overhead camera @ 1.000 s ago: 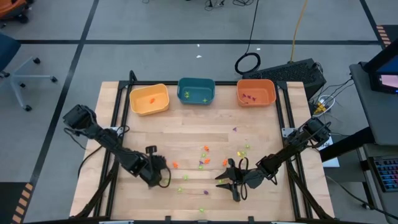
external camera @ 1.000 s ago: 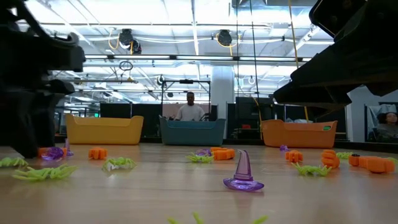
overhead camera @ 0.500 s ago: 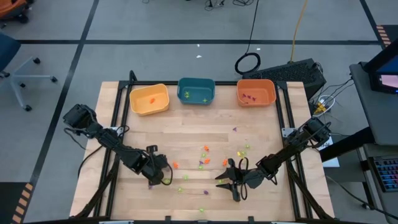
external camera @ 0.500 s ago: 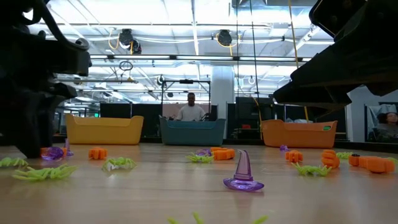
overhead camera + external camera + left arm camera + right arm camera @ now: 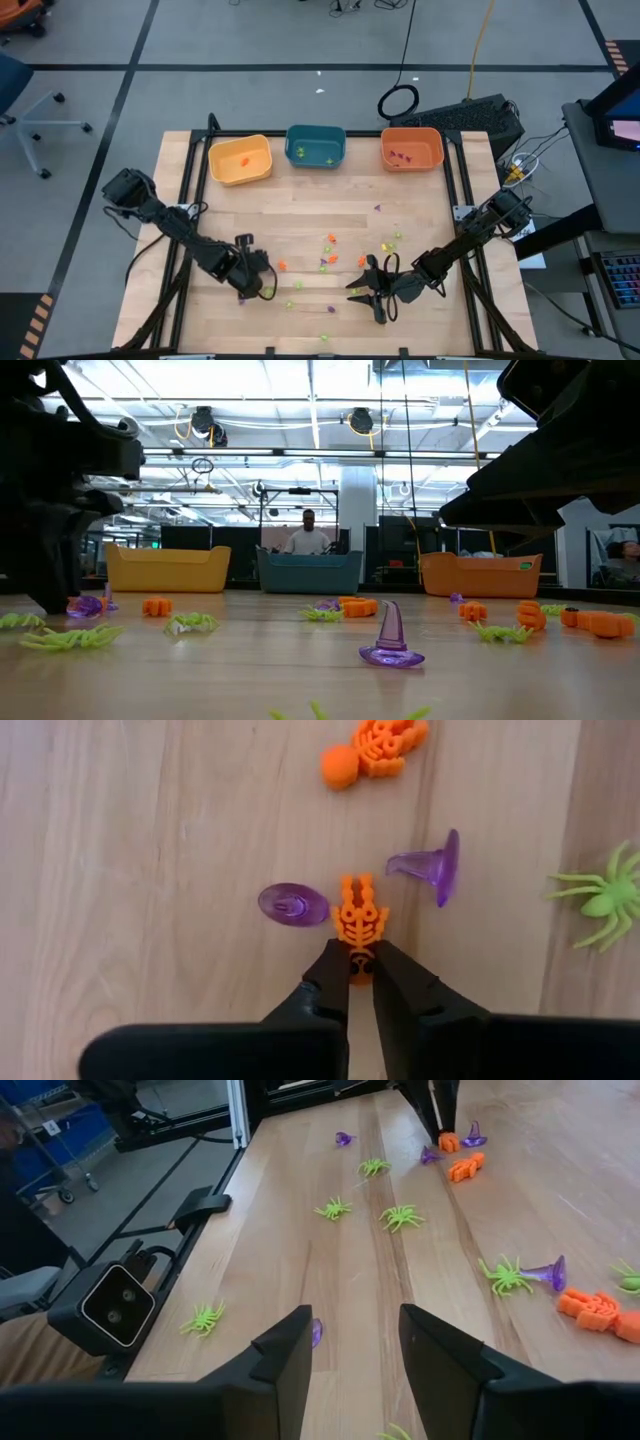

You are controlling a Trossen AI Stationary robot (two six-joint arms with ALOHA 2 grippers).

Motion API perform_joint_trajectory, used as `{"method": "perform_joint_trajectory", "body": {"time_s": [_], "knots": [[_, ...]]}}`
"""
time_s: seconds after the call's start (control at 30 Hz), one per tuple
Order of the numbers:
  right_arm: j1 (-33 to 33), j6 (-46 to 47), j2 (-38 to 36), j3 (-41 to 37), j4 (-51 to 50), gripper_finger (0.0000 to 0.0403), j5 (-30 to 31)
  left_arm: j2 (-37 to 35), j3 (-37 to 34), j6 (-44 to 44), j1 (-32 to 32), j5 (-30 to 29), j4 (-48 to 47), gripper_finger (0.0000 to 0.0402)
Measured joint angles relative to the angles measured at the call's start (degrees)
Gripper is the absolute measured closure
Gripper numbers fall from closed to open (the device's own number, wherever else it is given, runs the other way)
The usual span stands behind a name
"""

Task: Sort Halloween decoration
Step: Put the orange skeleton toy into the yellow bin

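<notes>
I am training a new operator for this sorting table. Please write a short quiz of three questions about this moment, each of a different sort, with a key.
1. True or false: the left gripper is pinching an orange skeleton.
2. Which bin stands between the other two? A) yellow bin B) teal bin C) orange bin
3. Fill in: the right gripper is open, and between its fingers nothing is ____.

Key: 1 true; 2 B; 3 held
</notes>
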Motion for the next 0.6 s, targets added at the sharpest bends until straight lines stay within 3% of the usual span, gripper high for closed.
{"method": "perform_joint_trajectory", "body": {"time_s": [0.3,0.6], "knots": [[0.0,0.0,0.0,0.0,-0.1,0.0266,0.1,-3.1,3.4,-0.3,-2.8,-0.8,-3.6,0.038],[0.0,0.0,0.0,0.0,-0.2,0.0266,0.2,-9.4,4.1,11.6,-6.2,-17.8,1.8,0.0379]]}}
